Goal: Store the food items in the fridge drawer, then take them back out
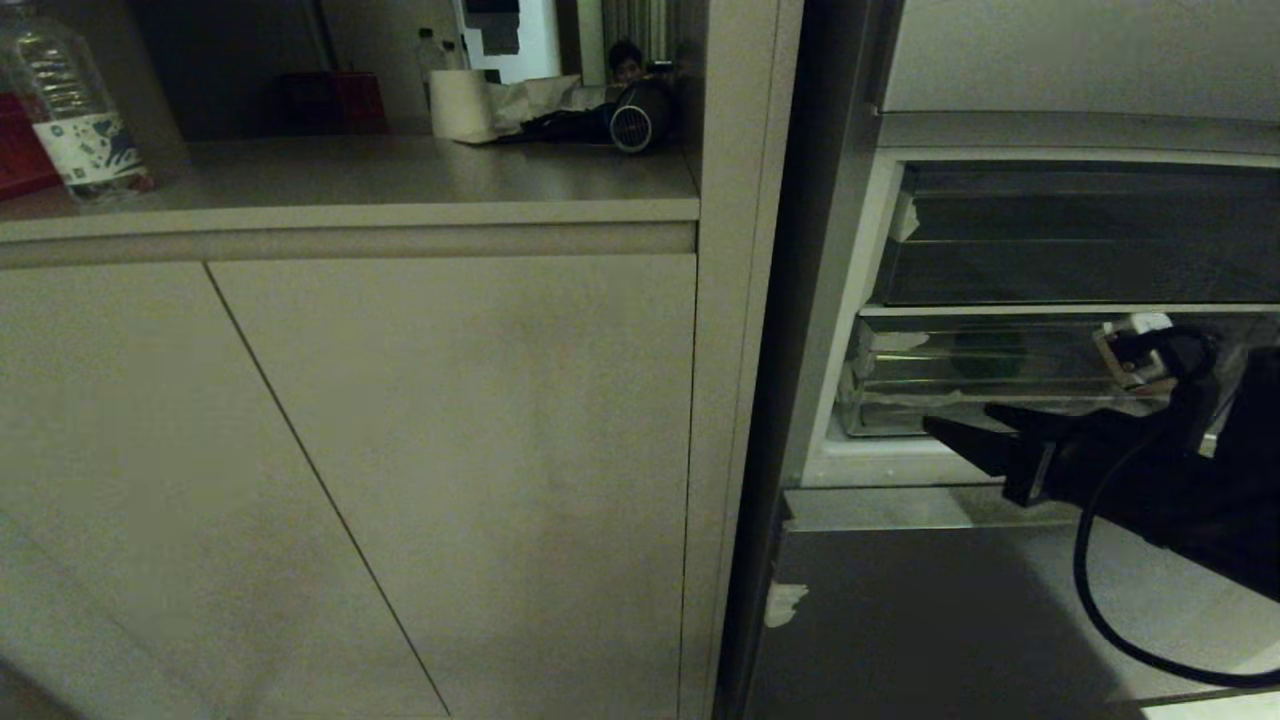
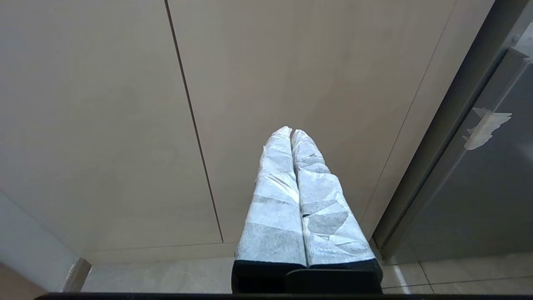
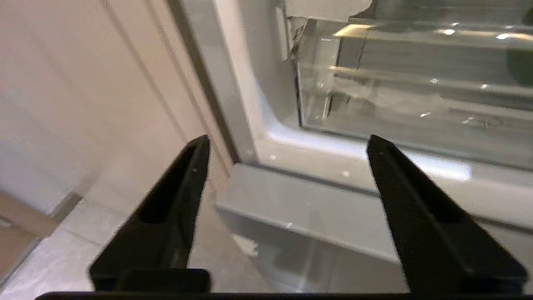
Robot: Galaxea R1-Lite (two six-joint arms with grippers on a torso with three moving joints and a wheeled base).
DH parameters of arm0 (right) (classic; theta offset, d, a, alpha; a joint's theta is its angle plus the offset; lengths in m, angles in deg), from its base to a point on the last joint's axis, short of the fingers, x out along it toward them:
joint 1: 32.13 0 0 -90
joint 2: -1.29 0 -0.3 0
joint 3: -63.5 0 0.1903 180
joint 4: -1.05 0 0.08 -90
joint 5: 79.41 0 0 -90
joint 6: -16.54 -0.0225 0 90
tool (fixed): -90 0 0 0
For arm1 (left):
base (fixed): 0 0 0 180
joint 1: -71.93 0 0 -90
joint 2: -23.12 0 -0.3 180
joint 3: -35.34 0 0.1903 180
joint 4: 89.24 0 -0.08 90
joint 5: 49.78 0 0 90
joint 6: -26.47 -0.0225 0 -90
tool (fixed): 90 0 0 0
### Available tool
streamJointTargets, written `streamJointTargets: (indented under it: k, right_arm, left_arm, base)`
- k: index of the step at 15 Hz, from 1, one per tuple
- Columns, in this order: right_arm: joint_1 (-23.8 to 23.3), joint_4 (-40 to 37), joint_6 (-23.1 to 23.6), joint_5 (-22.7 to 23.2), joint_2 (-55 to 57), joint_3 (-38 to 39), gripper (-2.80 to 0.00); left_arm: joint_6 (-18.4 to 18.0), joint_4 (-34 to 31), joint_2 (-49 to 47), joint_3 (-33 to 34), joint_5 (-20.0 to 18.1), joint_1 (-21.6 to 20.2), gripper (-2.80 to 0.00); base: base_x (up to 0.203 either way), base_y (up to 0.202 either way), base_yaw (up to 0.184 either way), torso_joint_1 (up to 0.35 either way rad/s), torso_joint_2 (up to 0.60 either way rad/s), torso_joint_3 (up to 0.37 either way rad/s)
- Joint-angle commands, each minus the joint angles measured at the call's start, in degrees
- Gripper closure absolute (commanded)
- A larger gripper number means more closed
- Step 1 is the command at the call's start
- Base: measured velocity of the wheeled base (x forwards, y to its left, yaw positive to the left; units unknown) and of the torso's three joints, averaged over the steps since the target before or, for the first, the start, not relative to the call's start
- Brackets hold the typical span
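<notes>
Beige cabinet doors [image 1: 400,480] fill the left, under a counter [image 1: 350,170] carrying a water bottle [image 1: 75,110] and paper roll [image 1: 462,105]. Low before those doors, the left gripper [image 2: 291,132] hangs with its wrapped fingers pressed together. Rightward, the right gripper [image 3: 287,143], jaws spread and empty, points at the clear fridge drawer [image 1: 960,385], closed inside the open fridge; a round green item shows dimly inside.

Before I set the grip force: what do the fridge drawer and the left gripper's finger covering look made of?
Fridge drawer: clear, glossy hard plastic, judging by its see-through wall and glints. Left gripper fingers: wrapped in creased white tape or fabric, matte; which one is unclear.
</notes>
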Motion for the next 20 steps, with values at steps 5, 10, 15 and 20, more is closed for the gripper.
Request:
streamJointTargets:
  k: [5,10,15,20]
  right_arm:
    - [4.45,2.80,-0.03,-9.69,9.65,-4.99,-2.80]
    - [4.30,14.65,-0.25,-15.27,15.23,-4.85,-2.80]
    - [4.41,17.44,-0.06,-17.87,18.20,-6.36,-2.80]
    - [6.55,17.47,0.40,-19.86,18.99,-8.04,-2.80]
  left_arm:
    - [0.02,0.00,0.02,0.00,0.00,0.00,0.00]
    - [0.02,0.00,0.02,0.00,0.00,0.00,0.00]
    - [0.02,0.00,-0.04,0.00,0.00,0.00,0.00]
    - [0.02,0.00,0.02,0.00,0.00,0.00,0.00]
  base:
    - [0.000,0.000,0.000,0.000,0.00,0.000]
    - [0.000,0.000,0.000,0.000,0.00,0.000]
    - [0.000,0.000,0.000,0.000,0.00,0.000]
    - [0.000,0.000,0.000,0.000,0.00,0.000]
